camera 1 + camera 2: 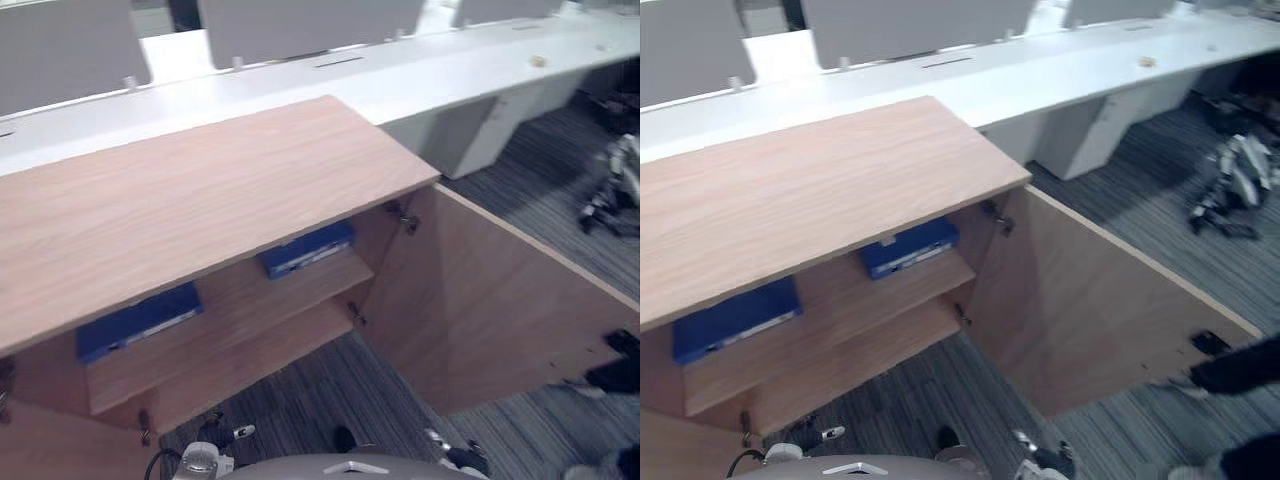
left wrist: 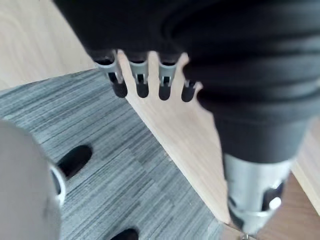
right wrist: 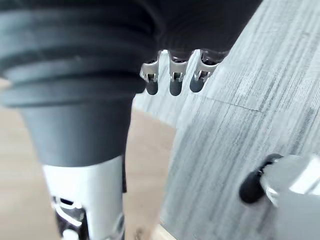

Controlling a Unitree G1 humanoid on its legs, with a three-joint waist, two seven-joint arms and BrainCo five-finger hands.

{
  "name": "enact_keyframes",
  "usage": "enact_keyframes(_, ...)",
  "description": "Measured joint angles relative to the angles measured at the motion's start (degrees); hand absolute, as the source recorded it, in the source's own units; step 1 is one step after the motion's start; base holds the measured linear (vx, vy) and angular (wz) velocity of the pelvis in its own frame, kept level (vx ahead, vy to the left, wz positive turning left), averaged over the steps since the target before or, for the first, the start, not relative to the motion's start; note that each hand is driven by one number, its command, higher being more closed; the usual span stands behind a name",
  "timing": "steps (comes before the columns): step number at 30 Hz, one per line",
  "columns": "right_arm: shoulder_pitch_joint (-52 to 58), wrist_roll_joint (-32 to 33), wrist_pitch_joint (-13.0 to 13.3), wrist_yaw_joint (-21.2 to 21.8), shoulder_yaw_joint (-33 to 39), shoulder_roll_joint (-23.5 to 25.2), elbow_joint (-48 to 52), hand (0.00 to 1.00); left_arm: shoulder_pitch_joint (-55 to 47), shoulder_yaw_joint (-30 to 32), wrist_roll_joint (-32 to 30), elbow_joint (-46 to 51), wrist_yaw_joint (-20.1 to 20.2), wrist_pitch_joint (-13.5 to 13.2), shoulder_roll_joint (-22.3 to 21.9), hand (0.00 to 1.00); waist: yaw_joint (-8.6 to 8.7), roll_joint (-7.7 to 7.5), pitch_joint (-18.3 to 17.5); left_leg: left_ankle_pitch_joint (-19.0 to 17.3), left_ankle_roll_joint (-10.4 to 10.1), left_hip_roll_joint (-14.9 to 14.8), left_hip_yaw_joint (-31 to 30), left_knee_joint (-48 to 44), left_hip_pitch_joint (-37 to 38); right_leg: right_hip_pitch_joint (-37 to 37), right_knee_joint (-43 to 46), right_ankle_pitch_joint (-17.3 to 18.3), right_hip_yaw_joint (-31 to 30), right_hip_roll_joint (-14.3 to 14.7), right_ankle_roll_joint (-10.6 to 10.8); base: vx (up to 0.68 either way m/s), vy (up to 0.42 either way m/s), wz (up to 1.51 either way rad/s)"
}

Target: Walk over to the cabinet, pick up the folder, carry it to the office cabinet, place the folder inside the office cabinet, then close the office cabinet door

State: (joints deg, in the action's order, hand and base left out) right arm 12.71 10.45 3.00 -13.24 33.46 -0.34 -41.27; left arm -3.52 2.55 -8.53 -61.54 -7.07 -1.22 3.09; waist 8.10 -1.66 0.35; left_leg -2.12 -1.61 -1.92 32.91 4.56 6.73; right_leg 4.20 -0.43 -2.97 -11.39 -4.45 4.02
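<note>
A low cabinet of pale wood with a broad flat top takes up the left and middle of the frame. Behind it, a long white desk with upright grey partition panels runs across the top. The cabinet's wooden door stands swung wide open toward the lower right, above grey striped carpet. Inside, on the upper wooden shelf, two flat folders lie well apart. One blue folder sits near the middle of the frame, just under the top's front edge, and a second blue folder is toward the lower left. The robot's left hand hangs over the carpet beside a pale wooden panel, its fingers straight and loose, holding nothing. The right hand also hangs above the carpet, its fingers relaxed and empty.
</note>
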Motion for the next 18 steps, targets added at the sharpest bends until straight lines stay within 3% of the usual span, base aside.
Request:
enact_keyframes(5, 0.34, 3.34, 1.22, -1.31, 7.72, -0.35, 11.79, 0.00, 0.75, 5.15, 0.55, 1.05, 0.06, 0.00, -2.97, 0.00, 1.90, 2.15, -0.15, -2.07, -0.77, -0.89, 7.58, -0.02, 2.48, 1.96, 1.18, -0.33, -4.18, 2.13, 0.12, 0.07, -0.054, -0.79)
enact_keyframes(11, -4.01, 3.28, 2.25, -2.39, 9.44, -2.99, 23.97, 0.00, 2.21, 7.57, 0.45, 4.75, 1.09, -0.11, -6.54, 0.00, 3.78, 4.52, 1.78, -3.61, -1.11, -1.12, 14.11, -0.76, 3.69, 4.16, 2.84, -0.37, -7.86, 3.88, 0.27, 0.05, -0.068, -0.63)
enact_keyframes(14, -9.23, 3.24, 3.22, -2.32, 8.86, -7.34, 25.23, 0.00, 2.86, 7.22, 0.41, 4.82, 2.10, -0.37, -7.35, 0.00, 4.43, 5.71, 3.03, -6.38, -1.82, -2.03, 17.35, -4.72, 3.22, 5.33, 3.00, -0.29, -10.99, 4.66, 1.05, 0.02, -0.076, -0.51)
enact_keyframes(18, -12.74, 3.23, 3.58, -1.70, 4.50, -14.07, 24.92, 0.00, 2.76, 5.53, 0.36, 4.82, 2.49, -1.33, -7.36, 0.00, 4.61, 7.29, 3.95, -7.33, -1.98, -2.22, 19.15, -6.02, 1.93, 6.94, 2.58, -0.86, -13.28, 4.86, 2.03, 0.02, -0.063, -0.33)
